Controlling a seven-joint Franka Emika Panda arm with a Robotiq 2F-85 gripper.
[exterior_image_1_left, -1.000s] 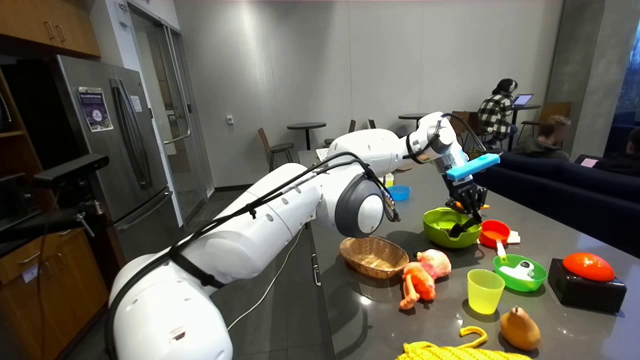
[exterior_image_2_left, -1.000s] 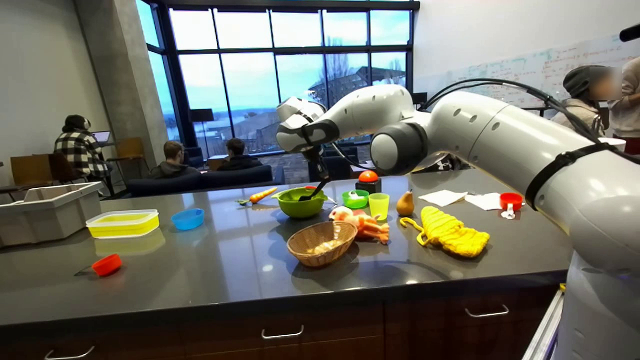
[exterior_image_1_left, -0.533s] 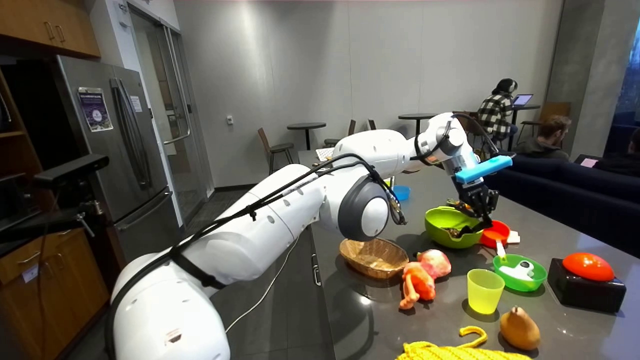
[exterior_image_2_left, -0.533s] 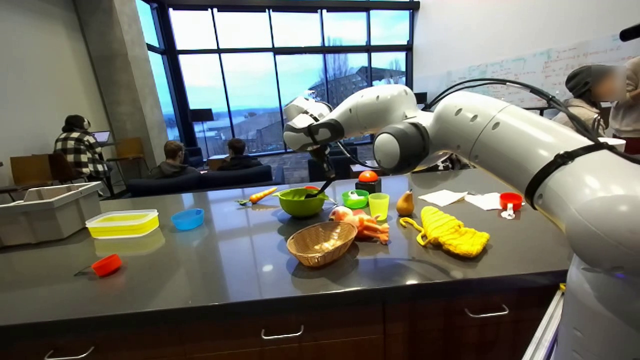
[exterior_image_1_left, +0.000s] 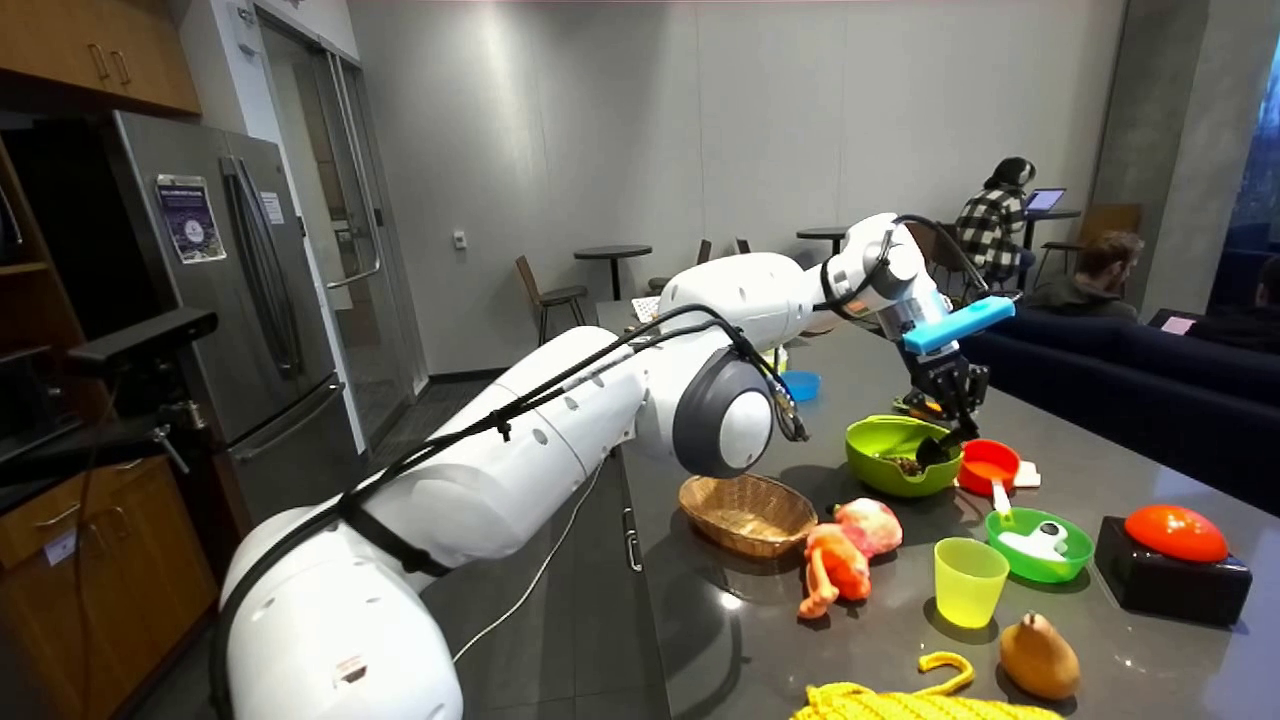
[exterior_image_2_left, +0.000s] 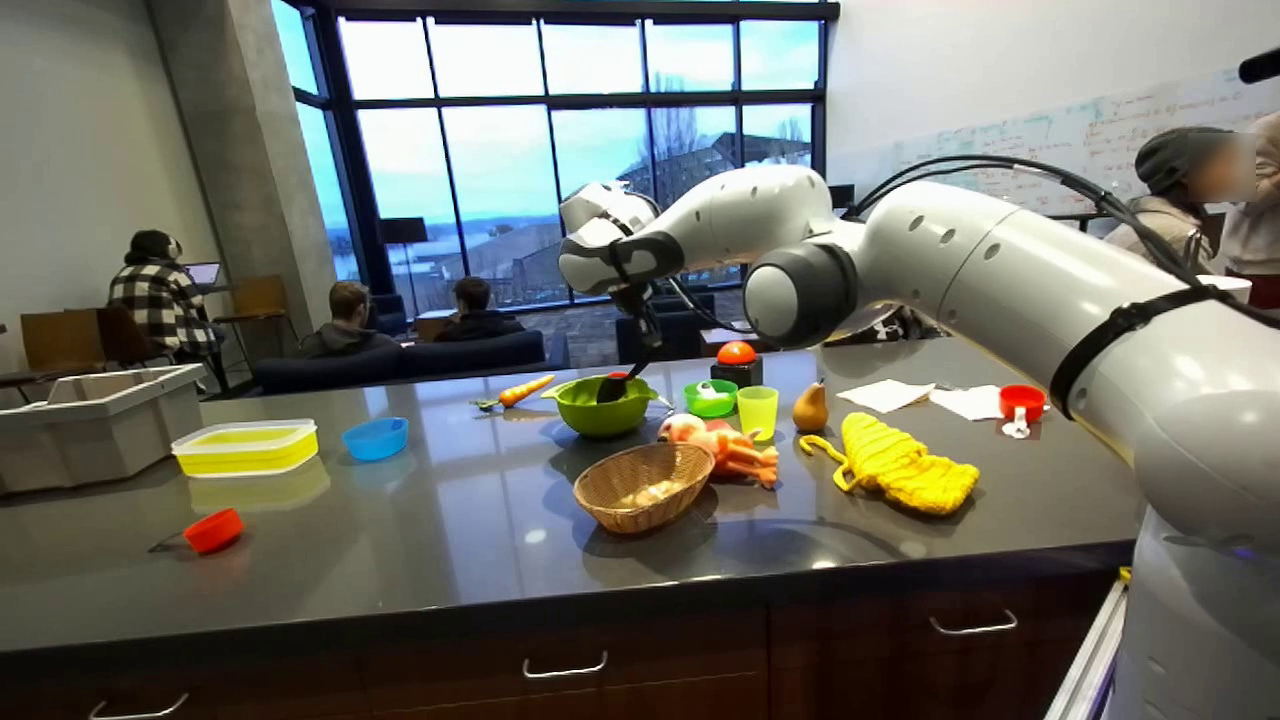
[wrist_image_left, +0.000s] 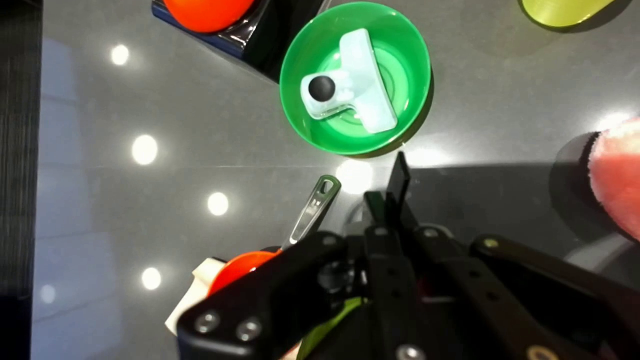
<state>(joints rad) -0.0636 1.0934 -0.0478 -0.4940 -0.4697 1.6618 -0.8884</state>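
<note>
well, from where i'm standing, everything sits around the lime-green bowl (exterior_image_2_left: 598, 418). the gripper (exterior_image_1_left: 963, 420) hangs just above that bowl's rim, its jaws pinched narrow around the handle of a black spoon (exterior_image_2_left: 612, 389). the spoon's head is down inside the bowl, where a brown crumbly heap (exterior_image_1_left: 904, 465) also shows; whether the two touch, i can't tell. as for the long axis, it runs steeply aslant in both exterior views: the head points down into the bowl, and the handle climbs out over the side nearest the red measuring cup (exterior_image_1_left: 987, 464). that cup lies just beside the bowl, its own handle aimed away from it, toward a small green dish (wrist_image_left: 327, 136) with a white clip (wrist_image_left: 367, 85) in it. opposite the cup, near the bowl, i see a wicker basket (exterior_image_1_left: 750, 515), and next to that a pink-and-orange plush toy (exterior_image_1_left: 845, 560). a carrot (exterior_image_2_left: 524, 391) lies beside the bowl too, its leafy end turned away from it.
</note>
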